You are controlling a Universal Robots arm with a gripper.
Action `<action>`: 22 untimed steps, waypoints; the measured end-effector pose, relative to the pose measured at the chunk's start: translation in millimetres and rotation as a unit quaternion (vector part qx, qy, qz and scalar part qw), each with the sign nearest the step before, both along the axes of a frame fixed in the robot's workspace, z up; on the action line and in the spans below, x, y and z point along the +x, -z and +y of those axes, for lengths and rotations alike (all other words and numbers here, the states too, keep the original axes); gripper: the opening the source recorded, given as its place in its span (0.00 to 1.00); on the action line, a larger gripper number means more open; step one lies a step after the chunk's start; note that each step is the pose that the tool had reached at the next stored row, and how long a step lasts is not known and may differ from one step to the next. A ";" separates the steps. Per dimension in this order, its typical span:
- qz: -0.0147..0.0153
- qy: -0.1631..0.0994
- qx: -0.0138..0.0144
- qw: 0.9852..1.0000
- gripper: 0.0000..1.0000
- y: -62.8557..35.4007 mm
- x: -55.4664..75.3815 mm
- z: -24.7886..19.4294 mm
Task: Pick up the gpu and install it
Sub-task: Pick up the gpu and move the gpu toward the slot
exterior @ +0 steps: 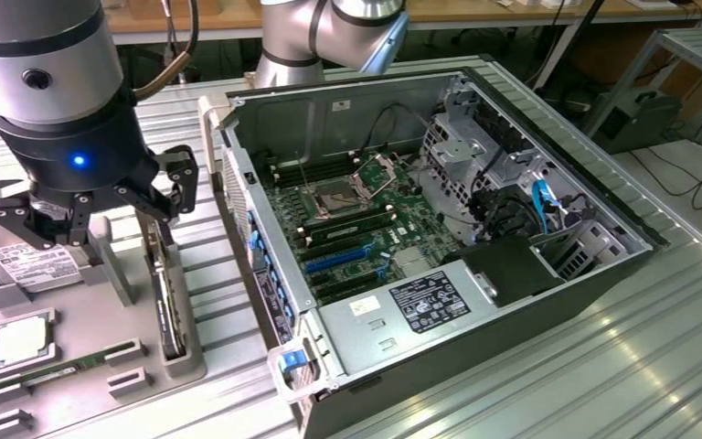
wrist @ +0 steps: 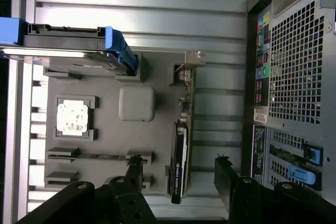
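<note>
The gripper (exterior: 95,224) of the arm hangs over a grey parts tray (exterior: 120,329) at the exterior view's left, its fingers (exterior: 165,197) spread wide apart and holding nothing. The gpu (exterior: 171,293) stands on its long edge in a slot along the tray's side nearest the computer case (exterior: 570,274), not yet lifted. In the wrist view the gpu (wrist: 185,106) lies between the two fingers (wrist: 226,174), with a gap on either side; the gripper (wrist: 178,167) is centred over the card's black end. Also seated in the tray are a hard drive (exterior: 28,261), a processor chip (exterior: 19,338) and a green memory stick (exterior: 58,370). The case lies open on the slatted metal table (exterior: 595,366), its motherboard (exterior: 351,229) exposed.
</note>
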State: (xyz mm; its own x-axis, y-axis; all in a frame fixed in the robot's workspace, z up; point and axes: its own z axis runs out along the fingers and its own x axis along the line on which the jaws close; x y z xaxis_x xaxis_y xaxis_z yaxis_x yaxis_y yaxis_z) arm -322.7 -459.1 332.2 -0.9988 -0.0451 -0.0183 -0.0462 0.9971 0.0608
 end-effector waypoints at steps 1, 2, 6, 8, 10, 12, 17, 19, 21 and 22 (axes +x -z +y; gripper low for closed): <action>0.000 0.000 0.000 1.000 0.66 1.2 0.0 0.1; 0.000 0.000 0.000 1.000 0.66 2.4 0.0 0.2; 0.000 0.000 0.000 1.000 0.66 7.5 0.0 0.6; 0.000 0.000 0.000 1.000 0.66 9.9 0.0 0.8; 0.000 0.000 0.000 1.000 0.66 12.0 0.0 0.9; 0.000 0.000 0.000 1.000 0.66 14.0 0.0 1.0; 0.000 0.000 0.000 1.000 0.66 19.5 0.0 1.0; 0.000 0.000 -0.001 1.000 0.66 21.9 -0.1 0.7; 0.000 0.000 -0.002 1.000 0.66 23.8 0.0 0.6; 0.000 0.000 -0.003 1.000 0.66 25.0 0.0 0.6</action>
State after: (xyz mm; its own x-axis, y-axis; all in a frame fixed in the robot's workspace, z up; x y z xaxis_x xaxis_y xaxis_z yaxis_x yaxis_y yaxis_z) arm -322.7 -458.5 307.2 -0.9988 -0.0454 -0.0182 -0.0463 0.9975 0.0539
